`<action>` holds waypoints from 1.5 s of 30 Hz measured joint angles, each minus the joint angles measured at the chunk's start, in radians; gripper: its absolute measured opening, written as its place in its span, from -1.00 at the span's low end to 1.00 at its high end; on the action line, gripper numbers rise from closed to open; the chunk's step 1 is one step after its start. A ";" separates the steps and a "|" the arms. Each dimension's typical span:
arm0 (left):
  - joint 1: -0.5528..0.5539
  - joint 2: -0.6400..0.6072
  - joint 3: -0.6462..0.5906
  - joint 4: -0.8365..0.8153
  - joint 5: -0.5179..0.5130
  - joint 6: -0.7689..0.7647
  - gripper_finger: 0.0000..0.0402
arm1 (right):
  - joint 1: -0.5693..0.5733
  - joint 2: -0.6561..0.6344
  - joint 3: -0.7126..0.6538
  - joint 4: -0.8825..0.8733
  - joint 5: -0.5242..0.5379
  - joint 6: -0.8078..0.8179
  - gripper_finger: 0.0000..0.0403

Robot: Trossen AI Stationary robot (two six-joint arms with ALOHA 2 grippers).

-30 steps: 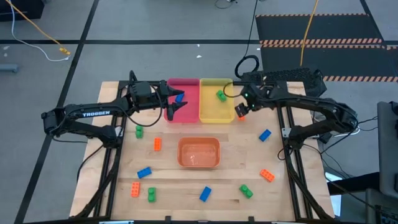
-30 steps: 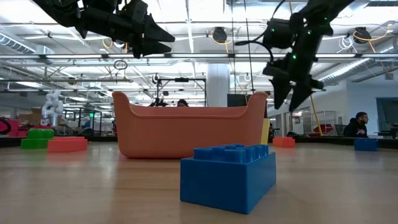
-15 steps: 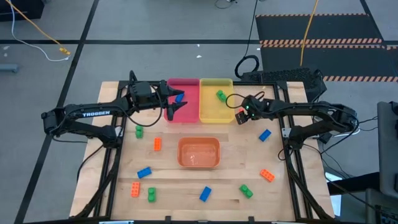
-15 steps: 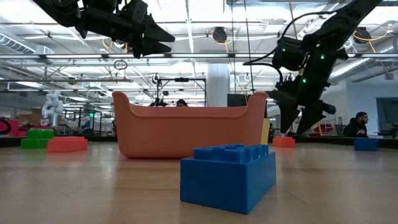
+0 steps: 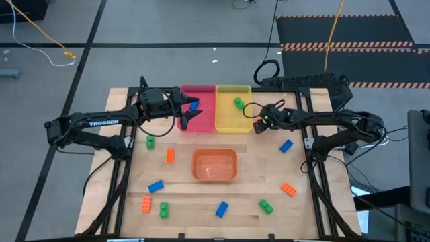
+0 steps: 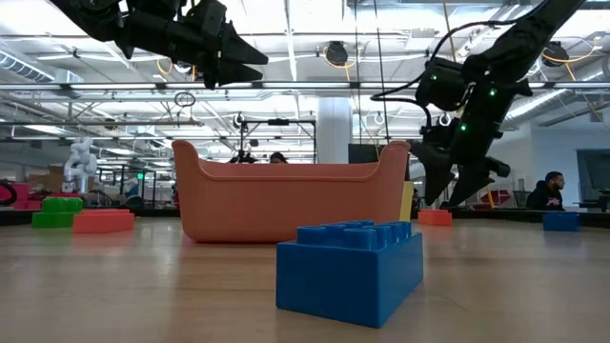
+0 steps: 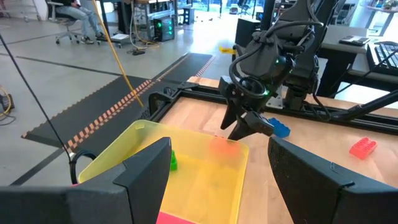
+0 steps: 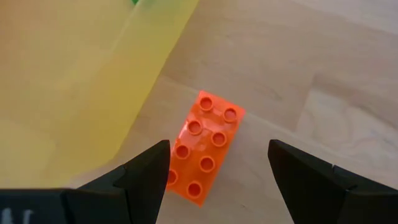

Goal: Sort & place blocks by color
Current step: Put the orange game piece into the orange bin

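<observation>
My right gripper (image 5: pixel 258 125) hangs open just off the right near corner of the yellow tray (image 5: pixel 232 115). In the right wrist view its fingers (image 8: pixel 219 152) stand on either side of an orange block (image 8: pixel 205 147) that lies flat on the table, studs up, without touching it. My left gripper (image 5: pixel 185 115) waits open over the pink tray (image 5: pixel 201 121), beside a blue block (image 5: pixel 193 105) in that tray. A green block (image 5: pixel 238 103) lies in the yellow tray. The orange tray (image 5: pixel 215 165) sits mid-table.
Loose blocks lie on the table: green (image 5: pixel 150 142), orange (image 5: pixel 170 156), blue (image 5: pixel 156 186), orange (image 5: pixel 146 205), green (image 5: pixel 163 210), blue (image 5: pixel 222 210), green (image 5: pixel 266 206), orange (image 5: pixel 289 189), blue (image 5: pixel 286 146). The yellow tray's wall stands close beside the right fingers.
My right gripper has come down toward the table and shifted slightly toward the near edge, ending low over the orange block beside the yellow tray. It has stayed open. The left arm has kept still.
</observation>
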 joint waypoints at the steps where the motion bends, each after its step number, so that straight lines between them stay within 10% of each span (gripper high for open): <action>1: 0.000 0.000 0.000 0.000 0.000 0.000 0.35 | 0.000 0.011 0.000 0.000 0.000 0.000 0.32; 45: 0.000 0.000 0.000 -0.005 -0.008 -0.021 0.35 | 0.024 -0.031 -0.002 -0.196 0.045 0.071 0.31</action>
